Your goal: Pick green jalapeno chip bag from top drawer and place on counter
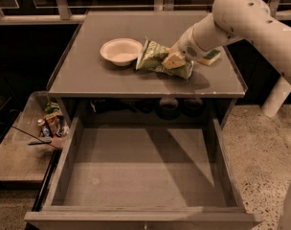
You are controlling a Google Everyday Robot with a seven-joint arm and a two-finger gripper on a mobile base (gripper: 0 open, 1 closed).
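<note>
The green jalapeno chip bag (pixel 157 57) lies on the counter (pixel 88 73), just right of a white bowl. My gripper (pixel 174 60) is down on the bag's right end, touching it, with the white arm reaching in from the upper right. The top drawer (pixel 140 176) is pulled fully out below the counter, and its flat grey bottom shows nothing in it.
A white bowl (pixel 121 50) stands left of the counter's middle. A green-and-yellow sponge (pixel 211 56) lies behind my wrist near the counter's right edge. A low grey side tray (pixel 14 157) with small clutter (pixel 53 123) sits at the left of the drawer.
</note>
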